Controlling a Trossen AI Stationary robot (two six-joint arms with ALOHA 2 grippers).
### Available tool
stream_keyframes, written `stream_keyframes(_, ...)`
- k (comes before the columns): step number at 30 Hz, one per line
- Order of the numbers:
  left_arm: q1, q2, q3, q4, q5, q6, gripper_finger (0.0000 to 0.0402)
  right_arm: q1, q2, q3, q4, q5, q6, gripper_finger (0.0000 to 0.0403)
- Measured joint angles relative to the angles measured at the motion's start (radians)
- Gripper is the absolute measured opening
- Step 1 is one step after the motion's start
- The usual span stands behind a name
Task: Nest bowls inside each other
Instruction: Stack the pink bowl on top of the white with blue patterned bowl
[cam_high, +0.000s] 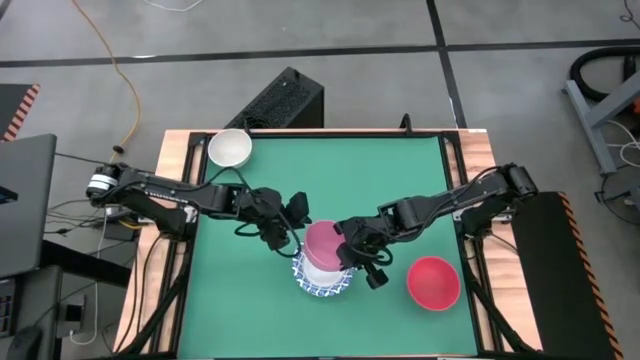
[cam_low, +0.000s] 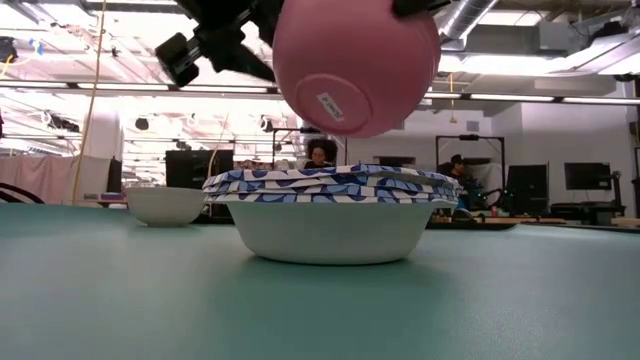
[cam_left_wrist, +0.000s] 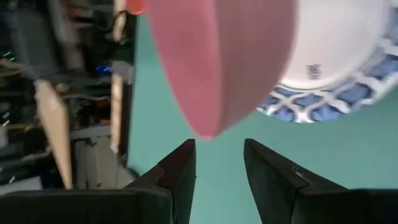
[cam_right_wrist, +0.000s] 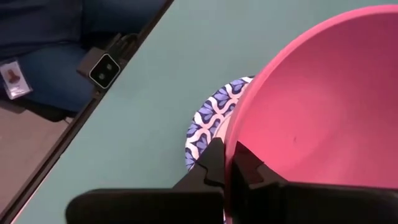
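item: pink bowl (cam_high: 322, 243). we find it in the air, tilted, directly above the stack of blue-rimmed bowls (cam_high: 323, 278) near the middle of the green surface (cam_high: 400, 180). the right pincer (cam_high: 352, 246) is clenched on its rim, one finger inside the wall and one outside, as the right wrist view shows. we judge the rim grip is chosen so that the bowl's underside stays free to drop into the stack's open mouth. from the low view it hangs clear of the stack, not touching it.

item: left pincer (cam_left_wrist: 219, 163). released, fingers apart, grasping nothing; it sits just beside the pink bowl on the side opposite the right one. we take it as waiting, or ready to steady.

item: stack of blue-rimmed bowls. upright, white outside, blue-and-white pattern at the rims, several rims packed close. how many there are we cannot count with confidence.

item: cream-white bowl (cam_high: 229, 148). alone at the far left corner, well apart from the stack, not yet nested.

item: red bowl (cam_high: 433, 282). upright near the stack on the right arm's side, also not yet nested.

appearance of the pink bowl: smooth matte pink inside and out, rounded wall, a raised foot ring beneath with a small label (cam_low: 328, 105) on it.
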Motion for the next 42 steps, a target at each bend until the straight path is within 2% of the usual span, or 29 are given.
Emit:
stream_keyframes(5,-0.020,0.008,0.000,0.002,0.053,0.083,0.0128,-0.009,0.000,0.000,0.000,0.000,0.002,0.0011)
stream_keyframes(15,-0.013,0.030,0.016,-0.029,0.048,0.120,0.0125,-0.030,0.001,0.000,0.013,-0.028,-0.013,0.0011)
stream_keyframes(18,-0.013,0.042,0.040,-0.064,0.037,0.112,0.0105,-0.035,0.001,0.000,0.004,-0.029,-0.017,0.0011)
stream_keyframes(24,-0.009,0.048,0.081,-0.127,0.097,0.079,0.0017,-0.035,0.000,0.001,0.008,-0.040,-0.016,0.0019)
stream_keyframes(30,-0.008,0.046,0.095,-0.131,0.091,0.051,0.0014,-0.034,0.000,0.001,0.018,-0.036,0.014,0.0024)
stream_keyframes(33,-0.008,0.046,0.095,-0.137,0.049,0.013,0.0008,-0.037,0.000,0.000,0.043,-0.012,0.071,0.0026)
stream_keyframes(36,-0.008,0.046,0.096,-0.148,0.012,-0.014,0.0004,-0.040,0.000,0.000,0.049,0.000,0.088,0.0040)
stream_keyframes(42,-0.024,0.044,0.097,-0.166,0.045,-0.036,0.0000,-0.043,0.000,0.000,0.062,0.017,0.089,0.0090)
